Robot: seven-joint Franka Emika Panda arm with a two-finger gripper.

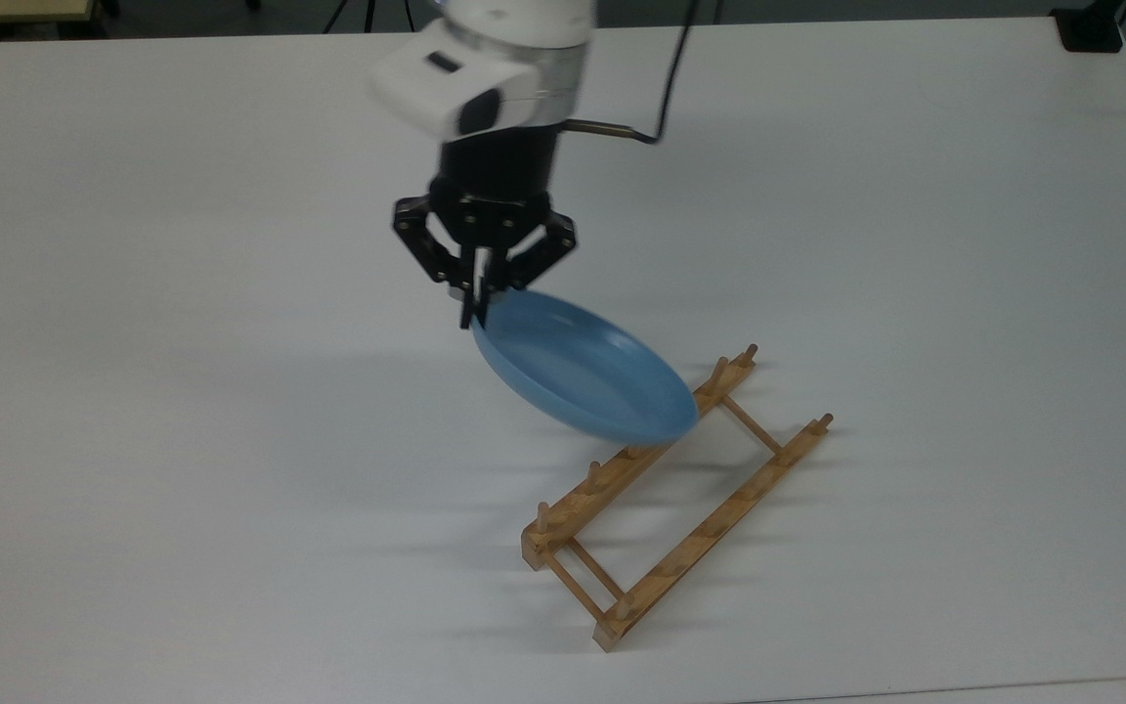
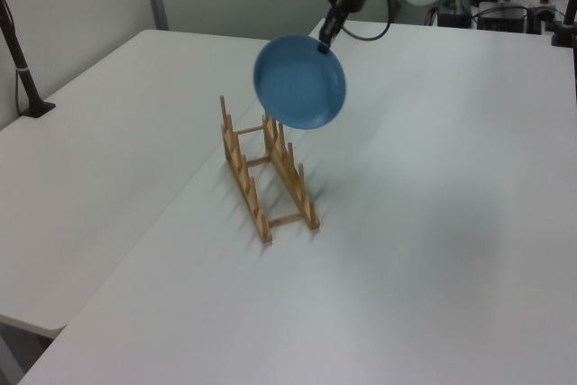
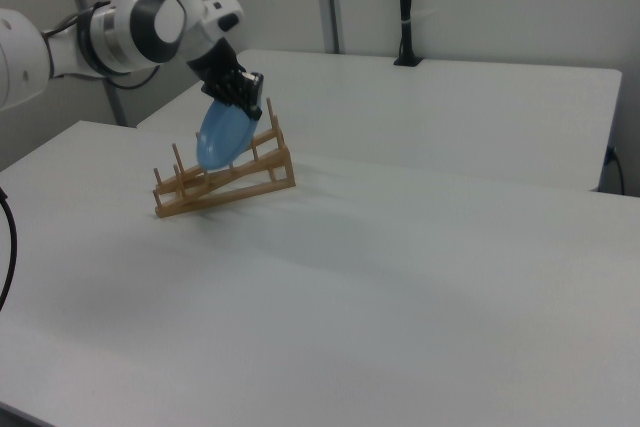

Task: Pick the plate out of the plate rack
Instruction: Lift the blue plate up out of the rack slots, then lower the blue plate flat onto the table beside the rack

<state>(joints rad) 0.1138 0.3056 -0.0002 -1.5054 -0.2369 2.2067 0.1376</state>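
My gripper (image 1: 478, 311) clenched on rim of plate (image 1: 583, 370); plate hangs tilted in air, clear above plate rack (image 1: 666, 499). Advice: keep pinch firm, carry slowly; off-centre rim hold likely lets plate swing.

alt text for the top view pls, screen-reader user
A black two-finger gripper holds a light-blue plate by its rim, tilted in the air above a white table. The wooden plate rack stands with no plate in it, toward the top view's lower right.
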